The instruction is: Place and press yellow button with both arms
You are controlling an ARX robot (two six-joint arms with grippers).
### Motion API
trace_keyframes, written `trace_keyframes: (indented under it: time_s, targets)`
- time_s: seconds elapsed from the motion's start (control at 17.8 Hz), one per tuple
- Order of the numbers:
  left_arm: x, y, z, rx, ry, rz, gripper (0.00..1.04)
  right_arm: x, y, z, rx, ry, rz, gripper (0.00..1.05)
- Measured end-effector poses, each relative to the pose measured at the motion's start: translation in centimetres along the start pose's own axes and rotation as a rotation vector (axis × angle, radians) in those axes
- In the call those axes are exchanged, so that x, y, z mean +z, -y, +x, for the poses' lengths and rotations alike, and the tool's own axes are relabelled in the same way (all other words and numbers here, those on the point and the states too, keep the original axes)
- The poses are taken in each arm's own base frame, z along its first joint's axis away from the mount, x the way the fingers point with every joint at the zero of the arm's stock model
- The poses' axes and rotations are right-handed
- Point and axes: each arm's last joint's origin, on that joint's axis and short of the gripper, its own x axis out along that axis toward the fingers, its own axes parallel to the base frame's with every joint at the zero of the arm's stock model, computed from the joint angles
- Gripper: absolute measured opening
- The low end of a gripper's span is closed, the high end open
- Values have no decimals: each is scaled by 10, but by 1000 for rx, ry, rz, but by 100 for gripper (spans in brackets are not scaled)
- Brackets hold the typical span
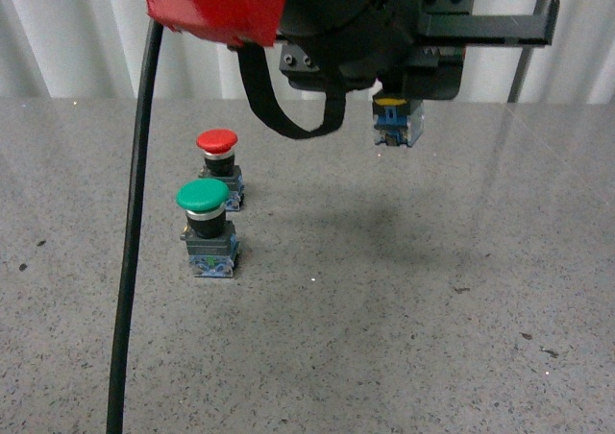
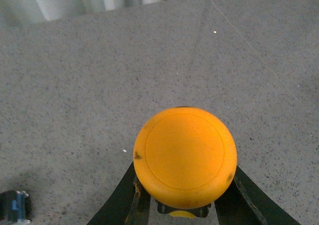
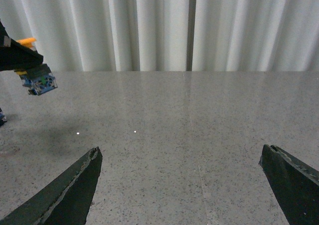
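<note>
The left pincer [image 2: 183, 205] is clamped on the yellow button [image 1: 396, 119], just below its cap. It holds the button in the air, clear of the worktop [image 1: 404, 338] and off to the right of the green button [image 1: 204, 196]. The pick-up looks done; setting the button down and pressing it are left. The right pincer [image 3: 180, 150] is spread wide, empty, and well apart from the yellow button.

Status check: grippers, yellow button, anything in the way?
Left gripper shut on yellow button, held above the table. Right gripper open, empty. Green button and red button stand leftward, not beneath it.
</note>
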Motion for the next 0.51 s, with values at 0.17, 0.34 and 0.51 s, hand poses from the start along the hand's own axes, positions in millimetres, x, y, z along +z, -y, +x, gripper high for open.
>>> trace_keyframes:
  time_s: [0.17,0.34,0.51]
  targets:
    - [-23,5,24,17,-65,-58,27,0,0,0,0,0,0,98]
    - [-40,12,34,34,-116,-115,27,0,0,0,0,0,0,98]
    - [-41,17,42,35,-122,-155,27,0,0,0,0,0,0,98]
